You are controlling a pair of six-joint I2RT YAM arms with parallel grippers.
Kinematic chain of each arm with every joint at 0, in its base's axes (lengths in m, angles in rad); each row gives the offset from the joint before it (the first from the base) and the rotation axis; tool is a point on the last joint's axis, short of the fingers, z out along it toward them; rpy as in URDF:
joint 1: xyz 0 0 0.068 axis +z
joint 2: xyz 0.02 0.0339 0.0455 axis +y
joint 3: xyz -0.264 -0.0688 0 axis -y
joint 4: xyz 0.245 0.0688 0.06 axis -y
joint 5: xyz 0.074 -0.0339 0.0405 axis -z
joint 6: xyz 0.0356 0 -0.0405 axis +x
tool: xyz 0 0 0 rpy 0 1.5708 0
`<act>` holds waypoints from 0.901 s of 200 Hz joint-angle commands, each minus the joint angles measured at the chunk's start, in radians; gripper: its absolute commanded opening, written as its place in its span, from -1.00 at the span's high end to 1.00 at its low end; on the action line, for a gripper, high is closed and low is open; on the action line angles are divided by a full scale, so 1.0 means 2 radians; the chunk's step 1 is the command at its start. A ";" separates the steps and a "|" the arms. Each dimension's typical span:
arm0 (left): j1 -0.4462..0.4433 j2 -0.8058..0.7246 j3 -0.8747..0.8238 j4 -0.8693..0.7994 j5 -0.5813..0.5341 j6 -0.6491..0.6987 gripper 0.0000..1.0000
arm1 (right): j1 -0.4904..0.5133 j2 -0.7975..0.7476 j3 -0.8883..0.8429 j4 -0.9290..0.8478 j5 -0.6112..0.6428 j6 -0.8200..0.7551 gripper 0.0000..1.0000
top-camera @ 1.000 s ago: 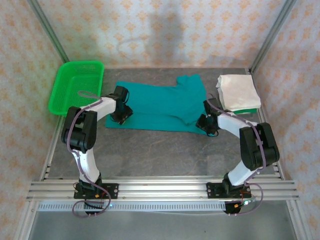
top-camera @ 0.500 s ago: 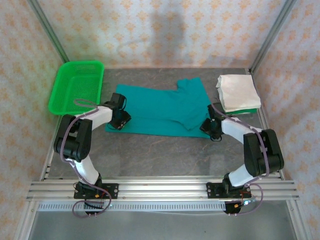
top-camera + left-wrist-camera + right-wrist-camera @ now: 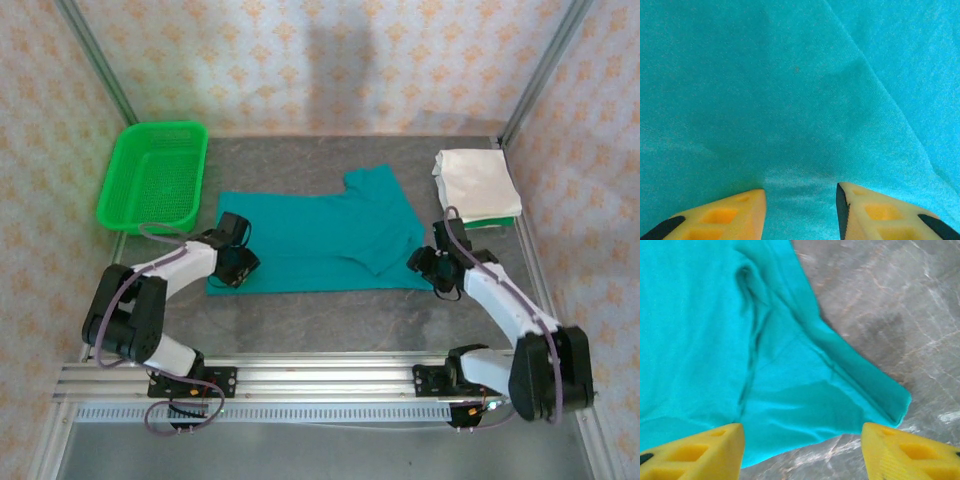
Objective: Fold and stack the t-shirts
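A teal t-shirt (image 3: 320, 235) lies flat across the middle of the table, one part folded over toward the right. My left gripper (image 3: 232, 270) is down on its left end. Its yellow fingertips (image 3: 730, 215) stand apart on the cloth (image 3: 790, 100), with a slight pucker between them. My right gripper (image 3: 425, 265) hovers open at the shirt's near right corner (image 3: 890, 400), holding nothing, with the cloth's edge showing between its fingers. Folded white t-shirts (image 3: 475, 182) are stacked at the back right on a green one (image 3: 492, 221).
A green mesh basket (image 3: 155, 175) stands at the back left. Grey table (image 3: 330, 320) shows in front of the shirt. Metal frame posts and patterned walls close in the sides and back.
Both arms have drawn back toward the near edge, and the teal shirt has slid with them. The right gripper has opened and let go of the shirt's corner.
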 commanded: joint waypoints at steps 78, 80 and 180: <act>0.001 -0.050 0.039 -0.084 -0.088 0.040 -0.69 | 0.180 0.167 0.087 0.048 0.030 0.061 -0.19; 0.001 -0.051 0.039 -0.084 -0.088 0.041 -0.70 | 0.181 0.171 0.088 0.049 0.031 0.062 -0.17; 0.002 -0.062 0.024 -0.075 -0.074 0.046 -1.00 | 0.180 0.280 0.161 0.034 0.070 0.041 1.00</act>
